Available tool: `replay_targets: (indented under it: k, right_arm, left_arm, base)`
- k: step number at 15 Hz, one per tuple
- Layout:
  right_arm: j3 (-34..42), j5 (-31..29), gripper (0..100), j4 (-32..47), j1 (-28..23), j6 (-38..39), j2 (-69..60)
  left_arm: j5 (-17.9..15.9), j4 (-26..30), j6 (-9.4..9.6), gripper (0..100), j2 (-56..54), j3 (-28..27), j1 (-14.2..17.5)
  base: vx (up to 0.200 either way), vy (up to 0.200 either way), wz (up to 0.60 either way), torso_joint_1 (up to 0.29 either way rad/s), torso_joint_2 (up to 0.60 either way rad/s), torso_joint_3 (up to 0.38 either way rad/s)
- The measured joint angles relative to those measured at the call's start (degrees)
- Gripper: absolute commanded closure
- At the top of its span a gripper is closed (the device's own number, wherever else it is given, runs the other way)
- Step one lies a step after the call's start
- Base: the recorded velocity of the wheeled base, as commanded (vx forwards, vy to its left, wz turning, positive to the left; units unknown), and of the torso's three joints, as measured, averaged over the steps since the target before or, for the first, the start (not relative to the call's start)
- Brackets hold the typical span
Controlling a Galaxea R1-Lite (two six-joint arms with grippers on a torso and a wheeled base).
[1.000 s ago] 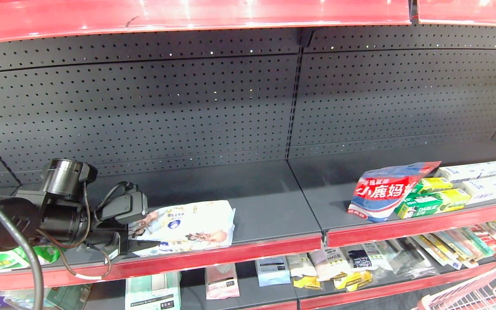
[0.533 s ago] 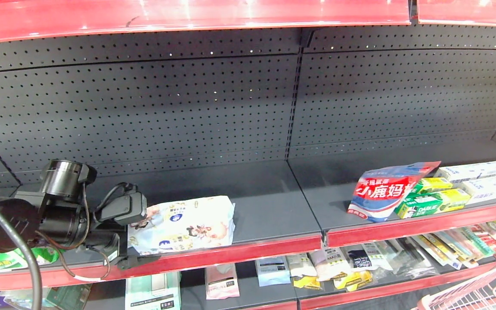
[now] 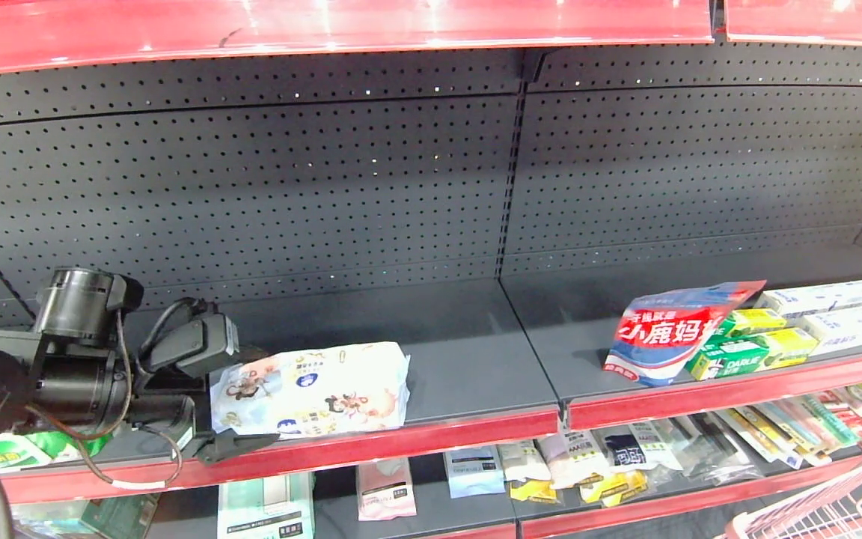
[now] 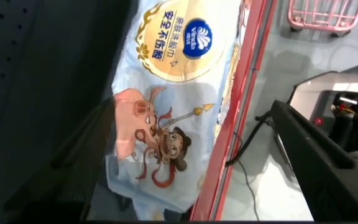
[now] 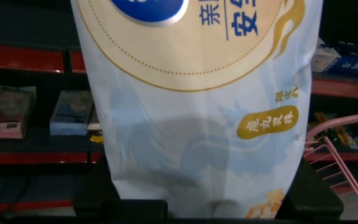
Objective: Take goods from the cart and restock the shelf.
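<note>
Dark fingers [image 5: 316,198] grip a pale blue-and-white pack [image 5: 197,124] from both sides.

On the shelf [image 3: 461,352], a pack [image 3: 311,389] lies left, at the front edge; a bag [image 3: 663,329] and boxes [image 3: 753,344] lie right.

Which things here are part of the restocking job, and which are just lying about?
Job: white pack on the shelf, left hand open around it, second pack in the right hand, pink cart.
Lying about: red pouch, green boxes, white boxes, packets on the lower shelf.
</note>
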Motion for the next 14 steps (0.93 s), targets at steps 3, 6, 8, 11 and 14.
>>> replay_targets:
  k: [3,6,8,11,14]
  right_arm:
    - [0.06,0.18,100,0.00,-0.02,0.00,0.00]
    - [0.15,0.33,100,0.05,0.00,0.00,0.00]
    - [0.22,0.35,100,0.02,0.00,0.00,0.00]
    - [0.37,0.24,100,-0.05,-0.02,0.00,0.00]
    - [1.18,-0.06,100,0.00,-0.05,0.02,0.02]
  left_arm:
    - [-0.06,-0.04,-3.27,0,-2.56,-0.27,0.02]
    - [0.98,-3.91,-14.98,0,-5.63,-0.50,-0.07]
    - [6.02,-10.19,-21.16,0,-6.89,-0.22,-0.02]
    - [19.05,-21.19,-29.26,0,-7.69,2.43,-0.07]
    - [34.27,-36.60,-43.56,0,-8.30,10.09,-0.35]
  base:
    - [0.000,0.000,0.00,0.000,0.00,0.000]
    - [0.000,0.000,0.00,0.000,0.00,0.000]
    - [0.000,0.000,0.00,0.000,0.00,0.000]
    - [0.000,0.000,0.00,0.000,0.00,0.000]
    - [0.000,0.000,0.00,0.000,0.00,0.000]
